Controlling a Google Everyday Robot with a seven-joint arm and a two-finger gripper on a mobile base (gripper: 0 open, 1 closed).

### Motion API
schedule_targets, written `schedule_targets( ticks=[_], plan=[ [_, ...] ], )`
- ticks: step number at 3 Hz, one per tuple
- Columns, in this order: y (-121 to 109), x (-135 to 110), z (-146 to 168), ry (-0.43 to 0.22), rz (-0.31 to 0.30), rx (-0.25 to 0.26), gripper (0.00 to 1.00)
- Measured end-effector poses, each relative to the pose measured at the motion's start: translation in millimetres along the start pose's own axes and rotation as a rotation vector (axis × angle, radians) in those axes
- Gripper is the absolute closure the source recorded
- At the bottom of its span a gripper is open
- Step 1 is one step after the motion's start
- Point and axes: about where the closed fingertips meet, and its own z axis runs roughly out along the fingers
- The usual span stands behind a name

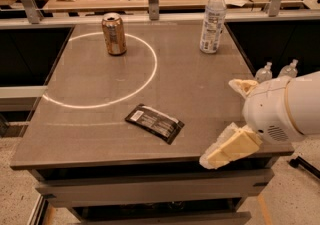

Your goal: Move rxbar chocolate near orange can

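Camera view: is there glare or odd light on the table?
Camera view: a bright ring marks the brown tabletop; the copper-orange metallic can, glinting, stands inside its far edge; the flat black wrapper bar lies outside; the hand hangs by the front right corner.

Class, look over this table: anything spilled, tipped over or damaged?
Nothing stands out. The orange can and water bottle stand upright, the rxbar chocolate lies flat; the gripper hovers over the front right corner of the table.
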Motion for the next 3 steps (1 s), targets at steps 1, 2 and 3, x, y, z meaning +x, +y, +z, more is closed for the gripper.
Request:
schedule_targets(
  ticks=[1,2,3],
  plan=[
    [0.6,1.6,1.8,0.003,0.002,0.001,0.00],
    [7.5,-4.6,9.3,0.003,0.045,0.016,0.00],
    [18.9,-15.2,23.4,-0.014,0.087,0.030,0.00]
  ],
)
